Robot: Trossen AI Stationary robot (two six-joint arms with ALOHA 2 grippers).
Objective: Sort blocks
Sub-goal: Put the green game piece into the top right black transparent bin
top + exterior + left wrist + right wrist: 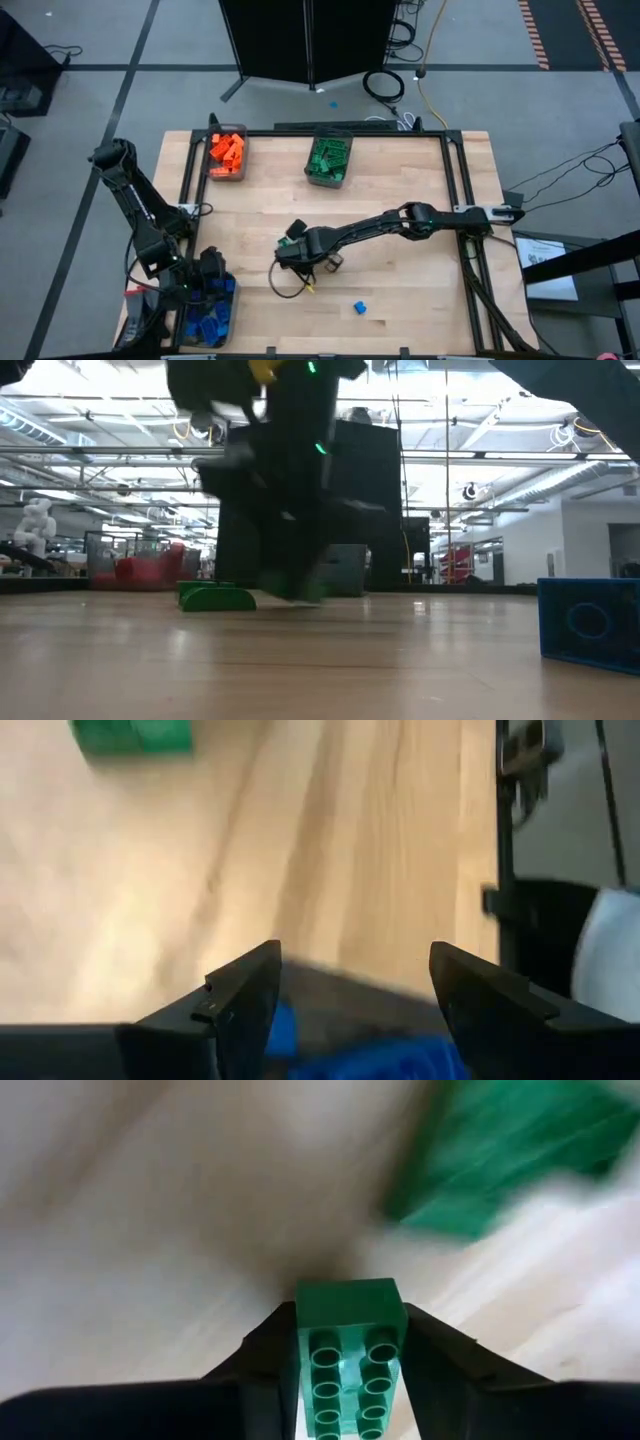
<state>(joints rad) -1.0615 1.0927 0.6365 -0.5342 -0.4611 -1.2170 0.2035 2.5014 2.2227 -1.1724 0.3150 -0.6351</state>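
Observation:
My right gripper (298, 250) reaches to the table's middle and is shut on a green block (350, 1315). Another green block (215, 597) lies flat on the table just beside it, on its left. One blue block (359, 308) sits alone on the table near the front edge. My left gripper (350, 970) hangs open over the bin of blue blocks (210, 318) at the near left corner, touching nothing. My right gripper pinches the green block between its two fingers, one on each of its opposite side walls (300, 1350). The fingers come steeply from above. The block's face with the round studs (345, 1370) is turned toward the wrist. Whether its lower end is on the table I cannot tell.
A bin of orange blocks (227, 153) and a bin of green blocks (328, 160) stand along the far edge. A dark frame rail (460, 190) runs along the table's right side. Bare wood lies between the bins and my right gripper.

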